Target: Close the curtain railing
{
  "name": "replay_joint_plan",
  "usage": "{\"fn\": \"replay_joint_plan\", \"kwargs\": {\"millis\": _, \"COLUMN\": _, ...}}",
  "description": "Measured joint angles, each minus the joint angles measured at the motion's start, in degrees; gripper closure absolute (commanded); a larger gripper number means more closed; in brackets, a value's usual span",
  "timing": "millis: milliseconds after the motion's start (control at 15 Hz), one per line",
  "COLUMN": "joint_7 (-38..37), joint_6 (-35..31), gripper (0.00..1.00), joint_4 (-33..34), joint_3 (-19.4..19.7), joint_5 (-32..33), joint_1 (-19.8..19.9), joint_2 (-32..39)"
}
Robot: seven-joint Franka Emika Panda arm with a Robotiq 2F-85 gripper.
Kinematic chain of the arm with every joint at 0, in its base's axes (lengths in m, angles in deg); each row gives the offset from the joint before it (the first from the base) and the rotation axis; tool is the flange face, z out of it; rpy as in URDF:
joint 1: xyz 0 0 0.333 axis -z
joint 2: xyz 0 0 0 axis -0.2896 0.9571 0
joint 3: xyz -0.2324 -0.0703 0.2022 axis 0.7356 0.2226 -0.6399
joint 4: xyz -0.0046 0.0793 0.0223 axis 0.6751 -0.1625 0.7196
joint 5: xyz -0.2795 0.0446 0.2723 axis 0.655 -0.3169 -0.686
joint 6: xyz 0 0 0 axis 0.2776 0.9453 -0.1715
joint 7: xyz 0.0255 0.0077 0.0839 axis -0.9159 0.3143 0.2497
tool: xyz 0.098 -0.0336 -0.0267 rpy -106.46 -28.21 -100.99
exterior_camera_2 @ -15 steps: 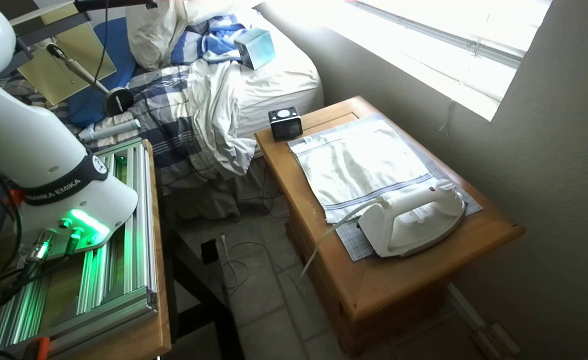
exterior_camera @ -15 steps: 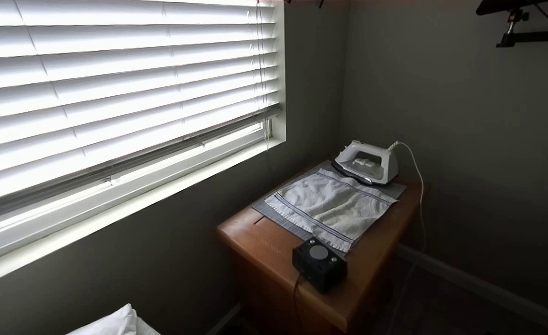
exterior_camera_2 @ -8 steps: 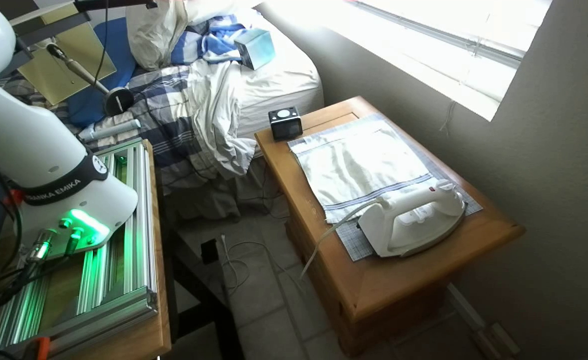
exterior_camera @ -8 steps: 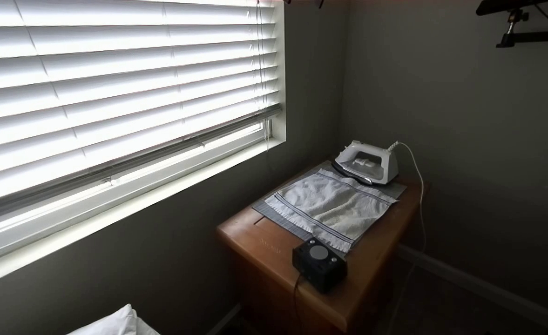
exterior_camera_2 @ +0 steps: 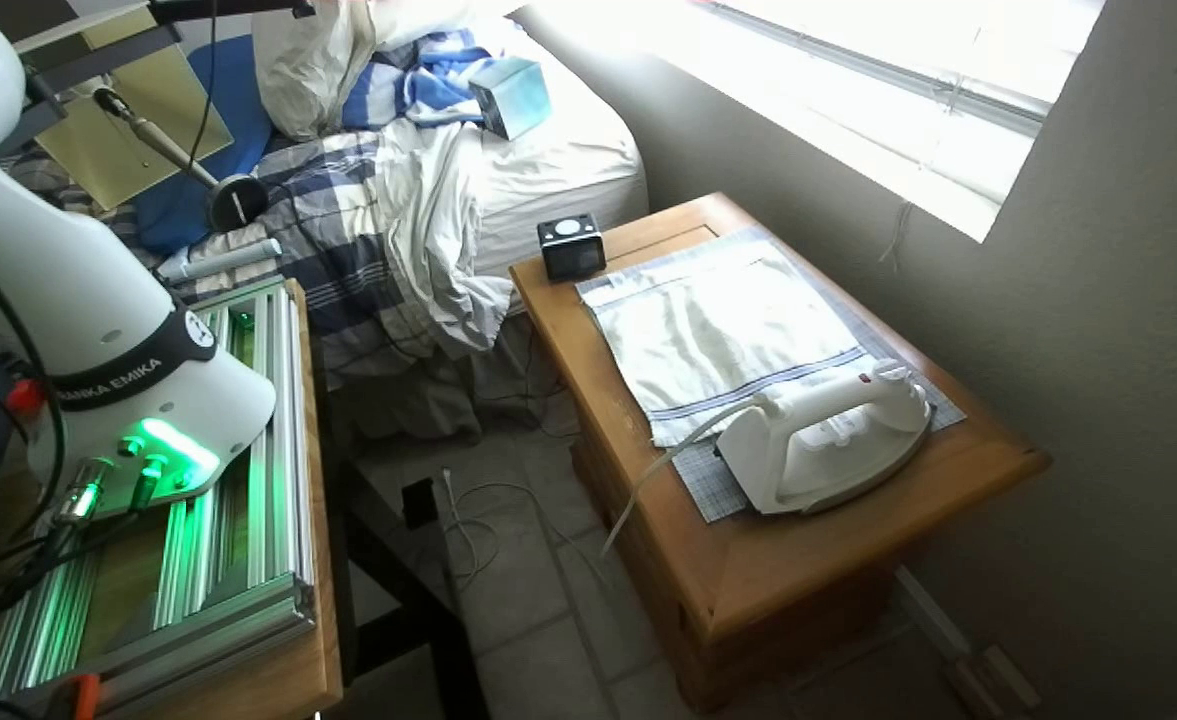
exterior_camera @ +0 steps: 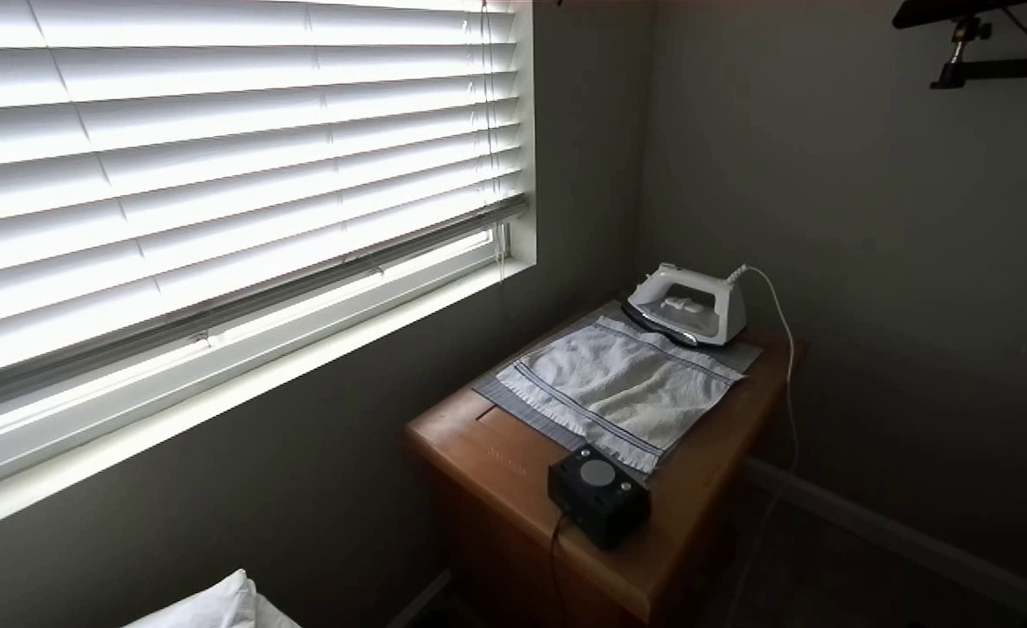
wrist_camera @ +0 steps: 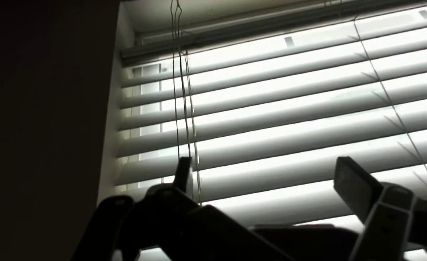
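The white slatted blind (exterior_camera: 216,131) covers most of the window in an exterior view, with its slats tilted and light between them. Its bottom rail (exterior_camera: 365,249) hangs above the sill. Thin pull cords (exterior_camera: 489,105) hang near the window's corner-side edge. The wrist view looks upside down; the blind (wrist_camera: 271,130), bottom rail (wrist_camera: 235,34) and cords (wrist_camera: 184,90) show there. My gripper (wrist_camera: 263,163) is open and empty, facing the slats. The cords run behind or beside one fingertip; I cannot tell whether they touch. The arm (exterior_camera_2: 78,260) stands at the left in an exterior view; its gripper is outside that view.
A wooden nightstand (exterior_camera_2: 738,575) stands below the window. It carries an iron (exterior_camera_2: 828,440), a towel (exterior_camera_2: 718,320) and a black clock (exterior_camera_2: 573,250). A bed (exterior_camera_2: 563,170) is beyond it. A dark bracket (exterior_camera: 958,70) sticks out at the top right.
The dark tips at the top edge of an exterior view have moved up, almost out of frame. The arm has shifted slightly left in the view that shows it. The blind looks unchanged.
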Motion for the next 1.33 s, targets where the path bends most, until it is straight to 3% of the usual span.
{"fn": "replay_joint_plan", "kwargs": {"millis": 467, "joint_7": 5.33, "joint_6": -2.85, "gripper": 0.00, "joint_4": 13.35, "joint_3": 2.63, "joint_5": 0.00, "joint_1": -0.09, "joint_2": 9.42}}
{"fn": "replay_joint_plan", "kwargs": {"millis": 1200, "joint_7": 6.70, "joint_6": -2.82, "gripper": 0.00, "joint_4": 30.26, "joint_3": 4.64, "joint_5": -0.15, "joint_1": -0.03, "joint_2": 22.79}}
{"fn": "replay_joint_plan", "kwargs": {"millis": 1333, "joint_7": 6.70, "joint_6": -2.81, "gripper": 0.16, "joint_4": 32.48, "joint_3": 4.85, "joint_5": -0.30, "joint_1": 0.10, "joint_2": 24.63}}
